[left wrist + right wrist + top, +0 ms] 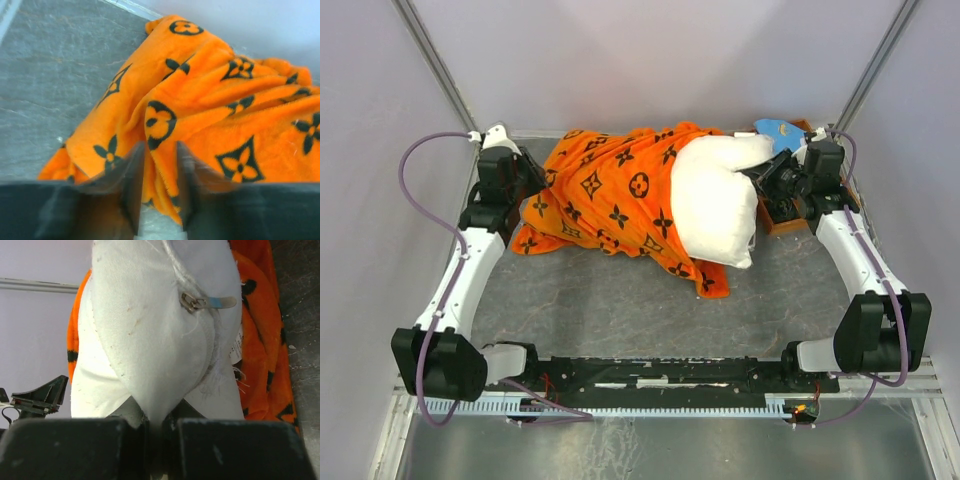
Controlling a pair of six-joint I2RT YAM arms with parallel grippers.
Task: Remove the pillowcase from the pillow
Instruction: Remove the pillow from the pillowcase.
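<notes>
The orange pillowcase (pixel 610 200) printed with black motifs lies bunched across the back of the table and still covers the left end of the white pillow (pixel 715 205). The pillow's right half sticks out bare. My left gripper (pixel 535 180) is at the pillowcase's left edge. In the left wrist view it (pixel 157 150) stands open, and a fold of the pillowcase (pixel 210 100) hangs between its blurred fingers. My right gripper (pixel 760 185) is at the pillow's right end. In the right wrist view it (pixel 157 415) is shut on a pinch of the pillow (pixel 155 330), with the pillowcase (pixel 255 340) behind.
A light-blue patterned cloth (pixel 778 130) lies at the back right corner. A brown box (pixel 785 222) sits under the right arm's wrist. A metal zipper pull (pixel 207 302) shows on the pillow's seam. Pale walls close in the back and both sides.
</notes>
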